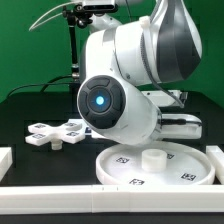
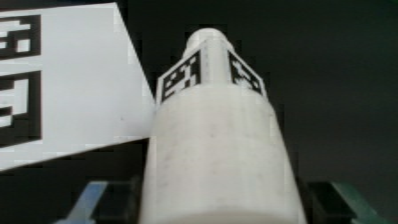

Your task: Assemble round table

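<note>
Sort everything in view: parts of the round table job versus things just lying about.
Job: large rimmed round white plastic disc; white cross-shaped four-armed base; long white cylinder leg, held in the tool.
Lying about: straight white border rails; thin flat white marker board.

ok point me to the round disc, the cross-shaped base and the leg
round disc (image 1: 160, 172), exterior view, bare top face between its tags
cross-shaped base (image 1: 57, 132), exterior view, the hub where its arms meet
cylinder leg (image 2: 214, 150), wrist view, plain side wall away from its tags
</note>
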Robot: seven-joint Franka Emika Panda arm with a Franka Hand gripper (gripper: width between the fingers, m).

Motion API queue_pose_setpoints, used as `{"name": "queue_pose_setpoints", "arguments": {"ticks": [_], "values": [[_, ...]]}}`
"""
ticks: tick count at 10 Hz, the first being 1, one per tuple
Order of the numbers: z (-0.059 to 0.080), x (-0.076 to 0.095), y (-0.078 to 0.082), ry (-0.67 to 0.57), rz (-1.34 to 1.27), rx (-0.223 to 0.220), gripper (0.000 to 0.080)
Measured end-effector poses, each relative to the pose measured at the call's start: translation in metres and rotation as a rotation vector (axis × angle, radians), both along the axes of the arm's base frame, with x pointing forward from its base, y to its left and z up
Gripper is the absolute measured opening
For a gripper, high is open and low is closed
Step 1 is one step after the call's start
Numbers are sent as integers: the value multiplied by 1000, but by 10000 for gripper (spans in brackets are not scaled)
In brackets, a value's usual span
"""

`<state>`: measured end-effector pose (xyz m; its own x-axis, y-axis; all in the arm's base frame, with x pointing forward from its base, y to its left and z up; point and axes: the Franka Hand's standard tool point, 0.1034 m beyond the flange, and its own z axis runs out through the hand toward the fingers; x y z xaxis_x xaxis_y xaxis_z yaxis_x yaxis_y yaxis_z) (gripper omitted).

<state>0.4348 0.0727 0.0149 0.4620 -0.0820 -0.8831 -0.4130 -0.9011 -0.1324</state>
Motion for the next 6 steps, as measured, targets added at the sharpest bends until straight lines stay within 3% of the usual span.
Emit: {"name": "queue_pose_setpoints", "arguments": {"ticks": [3,4,6], "values": [[41,22,-7,-3,17,50,407],[46,31,-7,-17,20,53,407],[39,28,-6,-24,16,46,407]]}}
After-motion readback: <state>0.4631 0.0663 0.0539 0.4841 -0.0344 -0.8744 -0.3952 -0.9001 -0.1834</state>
